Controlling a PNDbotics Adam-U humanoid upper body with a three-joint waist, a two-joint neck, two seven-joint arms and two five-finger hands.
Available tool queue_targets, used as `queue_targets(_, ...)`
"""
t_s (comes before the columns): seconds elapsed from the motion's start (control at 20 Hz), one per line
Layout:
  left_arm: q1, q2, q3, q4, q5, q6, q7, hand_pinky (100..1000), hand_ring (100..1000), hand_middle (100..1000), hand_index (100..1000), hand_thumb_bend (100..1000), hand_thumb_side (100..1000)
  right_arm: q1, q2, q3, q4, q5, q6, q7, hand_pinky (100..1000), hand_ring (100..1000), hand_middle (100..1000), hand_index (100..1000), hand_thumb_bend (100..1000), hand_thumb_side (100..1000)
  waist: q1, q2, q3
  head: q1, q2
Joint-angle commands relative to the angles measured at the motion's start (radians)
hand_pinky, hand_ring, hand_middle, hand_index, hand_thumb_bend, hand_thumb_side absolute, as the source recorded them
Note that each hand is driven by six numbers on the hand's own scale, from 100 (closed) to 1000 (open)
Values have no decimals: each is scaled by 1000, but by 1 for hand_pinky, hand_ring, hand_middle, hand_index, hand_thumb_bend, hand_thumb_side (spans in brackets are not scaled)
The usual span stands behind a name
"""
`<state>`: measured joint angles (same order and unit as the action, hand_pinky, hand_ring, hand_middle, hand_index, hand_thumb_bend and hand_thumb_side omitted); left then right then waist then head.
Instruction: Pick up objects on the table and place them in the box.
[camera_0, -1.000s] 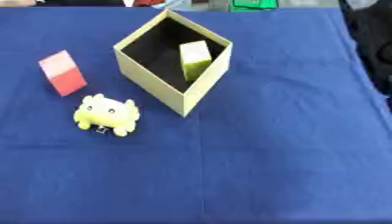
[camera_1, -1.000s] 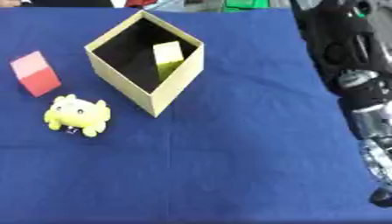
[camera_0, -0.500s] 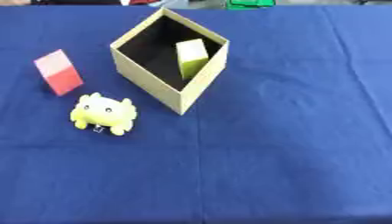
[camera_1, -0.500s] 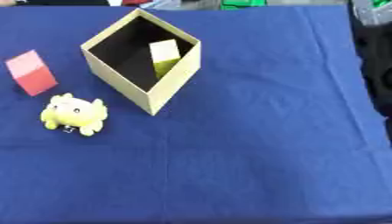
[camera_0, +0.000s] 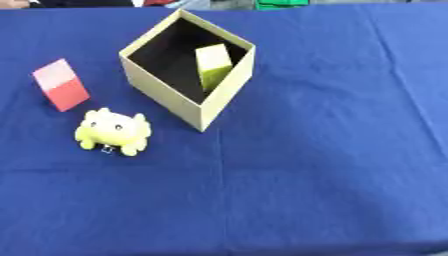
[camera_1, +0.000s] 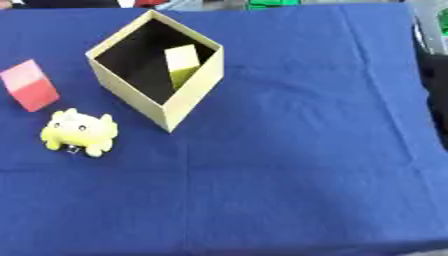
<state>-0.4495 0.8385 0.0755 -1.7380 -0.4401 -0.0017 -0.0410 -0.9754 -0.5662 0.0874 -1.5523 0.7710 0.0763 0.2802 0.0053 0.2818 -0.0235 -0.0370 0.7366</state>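
Right arm has left the view, so no hand state visible; yellow block (camera_0: 213, 66) in box (camera_0: 224, 100), red block (camera_0: 61, 84) & yellow toy (camera_0: 112, 132) still outside.

Matt blue cloth (camera_0: 315, 165) covers the surface. The box (camera_0: 223, 97) looks like matt cardboard. The yellow toy (camera_0: 112, 132) looks soft plush.

Bright, even light with soft shadows; both views slightly blurred, box (camera_0: 188, 110) interior dark.
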Motion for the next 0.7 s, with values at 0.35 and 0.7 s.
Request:
queue_targets(0.35,-167,99,-104,253,-87,-91,-218,798,832,838,931,632,961,-14,-13,-7,-28,-5,16,-8,899,863,807,847,100,849,9,-35,-9,5,1)
queue_targets(0.7,-286,53,-171,433,-168,-165,-297,820,859,861,952,877,1000,-18,0,-3,-32,-1,16,-4,899,861,806,844,100,851,13,-40,-14,10,-1)
